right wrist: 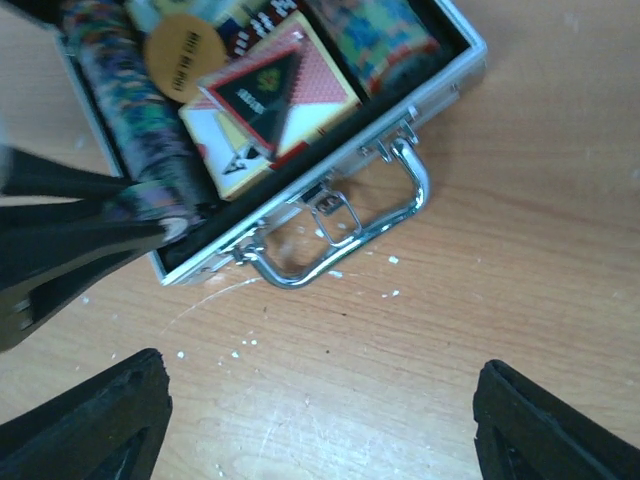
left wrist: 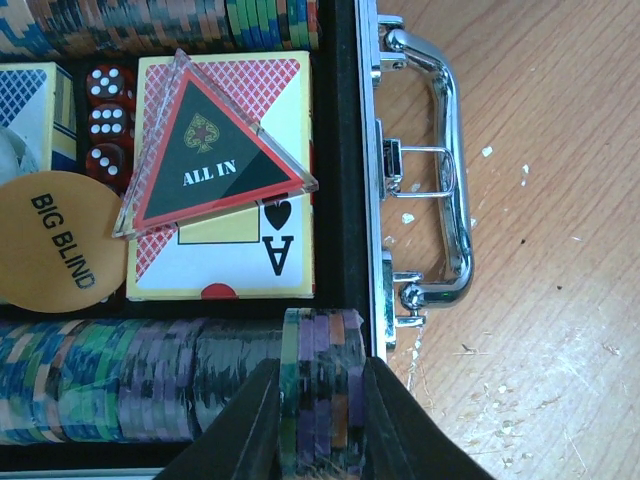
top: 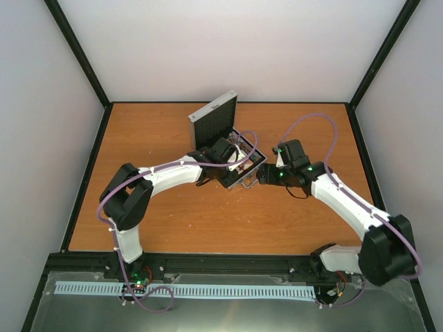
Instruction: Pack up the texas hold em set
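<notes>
Roughly mid-table [top: 173,228], the silver case [top: 243,173] sits open: lid [top: 214,114] upright on its far side, handle [right wrist: 340,225] facing the right arm. Chip rows [left wrist: 130,375] run lengthwise from lid side to handle wall. Left gripper [left wrist: 320,425] pinched tight on a short chip stack [left wrist: 320,350] at the row's handle end; its fingers hide the stack's lower edge. Right gripper [right wrist: 320,420] spread wide, empty, over wood just outside the handle. Triangular token [left wrist: 215,150] lies askew on a card box [left wrist: 285,100]; second card box [left wrist: 25,95] cut off by the frame edge.
</notes>
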### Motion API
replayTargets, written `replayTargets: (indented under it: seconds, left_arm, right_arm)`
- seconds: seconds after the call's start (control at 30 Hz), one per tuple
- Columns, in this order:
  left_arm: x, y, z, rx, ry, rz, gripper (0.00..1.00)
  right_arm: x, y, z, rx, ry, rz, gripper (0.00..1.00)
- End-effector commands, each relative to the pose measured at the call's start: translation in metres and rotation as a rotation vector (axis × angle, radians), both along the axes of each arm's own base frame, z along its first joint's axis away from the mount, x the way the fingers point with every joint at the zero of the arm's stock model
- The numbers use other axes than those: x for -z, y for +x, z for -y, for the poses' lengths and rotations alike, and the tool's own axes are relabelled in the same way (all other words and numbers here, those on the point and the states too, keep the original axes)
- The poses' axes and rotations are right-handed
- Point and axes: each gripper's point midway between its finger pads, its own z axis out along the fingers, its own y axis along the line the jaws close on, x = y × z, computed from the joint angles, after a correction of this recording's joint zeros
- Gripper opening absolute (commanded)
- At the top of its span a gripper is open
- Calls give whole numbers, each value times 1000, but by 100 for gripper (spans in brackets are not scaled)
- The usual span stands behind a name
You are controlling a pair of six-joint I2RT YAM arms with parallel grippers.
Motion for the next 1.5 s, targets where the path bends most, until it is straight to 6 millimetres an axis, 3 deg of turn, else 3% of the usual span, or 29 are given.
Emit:
replayTargets:
  seconds: [0.0,0.2,0.4,0.8,1.47]
  left_arm:
    - [11,11,-16,-24,39,10,1]
    - [14,8,-15,-17,34,-4,1]
    - [14,6,-14,-10,26,-13,1]
    - [-1,-1,-4,18,-43,-44,1]
    - [-18,-6,9,56,-107,-65,1]
  right_arm:
    - [22,18,-2,110,17,-83,79]
    - [62,35,-1,210,-23,-196,66]
    - [89,51,5,254,-51,-241,56]
    - [108,76,2,235,-74,-240,47]
    - [141,67,15,154,-216,-285,35]
